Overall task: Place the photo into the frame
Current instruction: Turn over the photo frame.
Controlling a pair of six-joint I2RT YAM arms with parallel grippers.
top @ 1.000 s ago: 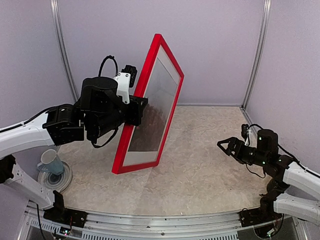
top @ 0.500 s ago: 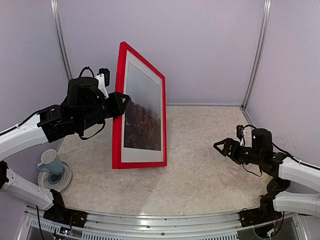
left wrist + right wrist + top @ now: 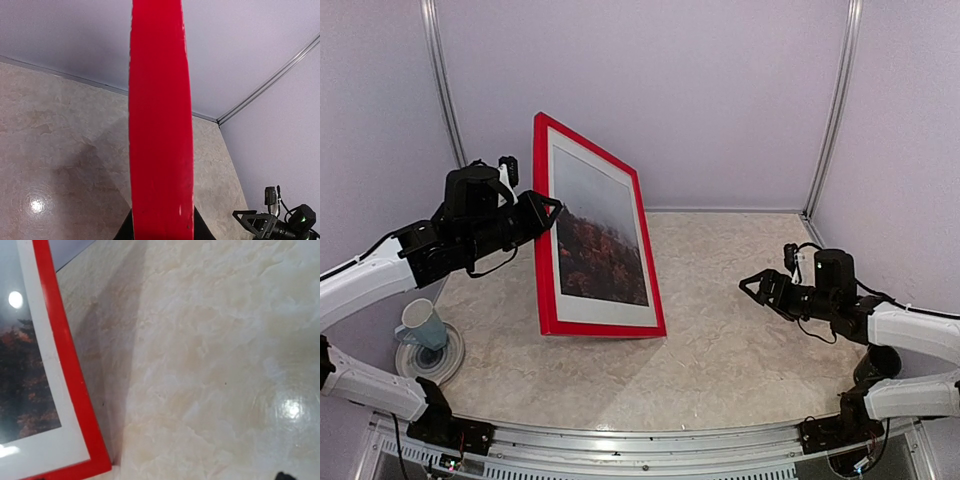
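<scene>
Left fingers (image 3: pixel 542 204) clamp standing frame's (image 3: pixel 542 285) edge, arm outstretched.

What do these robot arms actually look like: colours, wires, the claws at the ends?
The left arm and right arm match: smooth white shells near the base, chunky black joint housings toward the wrist. Thin black cables loop outside them. The left gripper and right gripper are black, each with two pointed fingers.

We see the frame (image 3: pixel 604 329), glossy red, standing nearly upright on its lower edge on the bench (image 3: pixel 730 330), with its front turned towards the right side. Behind its pane sits the photo (image 3: pixel 595 245): grey misty sky above red-orange trees, bordered in white.
</scene>
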